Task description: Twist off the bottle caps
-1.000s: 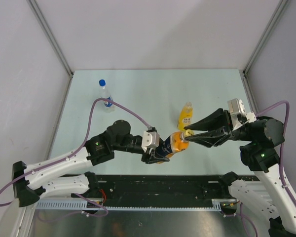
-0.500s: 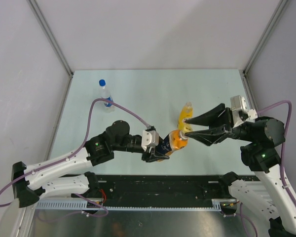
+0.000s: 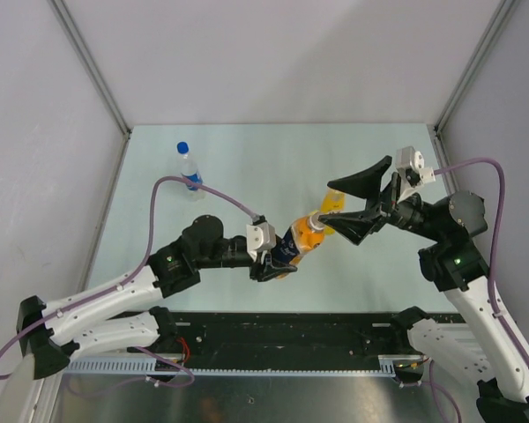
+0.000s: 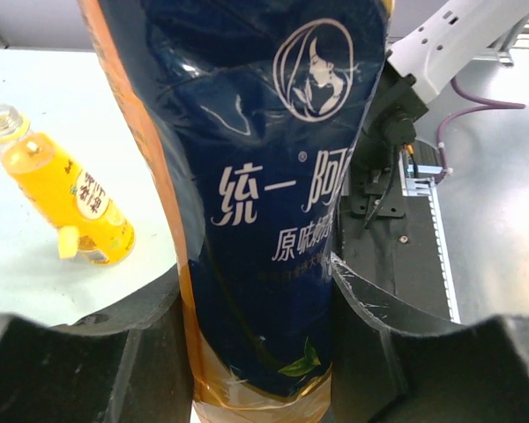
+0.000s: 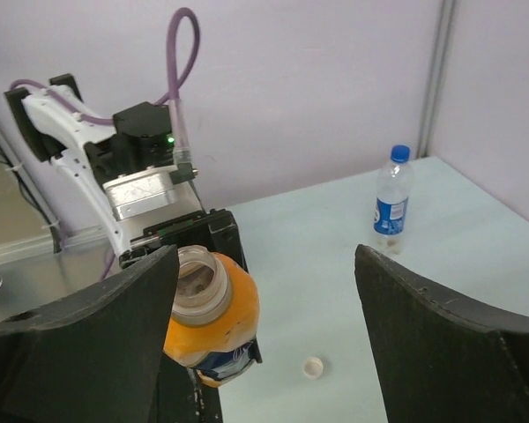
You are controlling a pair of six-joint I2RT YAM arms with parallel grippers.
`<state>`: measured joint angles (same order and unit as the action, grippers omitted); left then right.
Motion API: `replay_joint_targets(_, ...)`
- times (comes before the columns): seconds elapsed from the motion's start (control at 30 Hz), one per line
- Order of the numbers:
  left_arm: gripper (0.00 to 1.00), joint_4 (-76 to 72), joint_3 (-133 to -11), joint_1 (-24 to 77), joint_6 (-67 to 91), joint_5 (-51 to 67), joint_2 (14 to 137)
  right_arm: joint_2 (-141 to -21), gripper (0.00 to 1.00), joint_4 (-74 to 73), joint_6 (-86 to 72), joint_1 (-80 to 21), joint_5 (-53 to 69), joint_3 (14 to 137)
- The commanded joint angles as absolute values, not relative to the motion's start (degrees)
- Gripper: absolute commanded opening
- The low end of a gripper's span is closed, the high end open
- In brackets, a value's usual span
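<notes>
pale table, orange bottle aslant, mouth toward right tool

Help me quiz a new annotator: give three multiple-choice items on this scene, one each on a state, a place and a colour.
1. The orange bottle in the left gripper is: A) lying flat on the table B) capped C) open at the mouth
2. Where is the loose cap? A) on the table B) screwed on the orange bottle C) on the wall
3. What colour is the cap on the water bottle? A) red B) blue C) green

Answers: 1 C, the right wrist view shows its bare mouth. 2 A, it lies on the table below the held bottle. 3 B, both the right wrist and top views show a blue top.
</notes>
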<state>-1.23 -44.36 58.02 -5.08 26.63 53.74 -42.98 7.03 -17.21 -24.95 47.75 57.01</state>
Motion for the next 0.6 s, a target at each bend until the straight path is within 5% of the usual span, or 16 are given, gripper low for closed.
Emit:
replay_joint_targets(0.0, 0.00, -5.43, -43.87, 56.38, -3.01, 23.96, 53.05, -43.18, 0.88, 6.15, -16.19, -24.78, 44.69, 57.83)
replay_joint_targets(0.57, 0.00, -6.41, -44.30, 54.80, -1.58, 25.48, 54.66, -47.90, 0.98, 8.86, -19.38, -24.79, 51.24, 57.82)
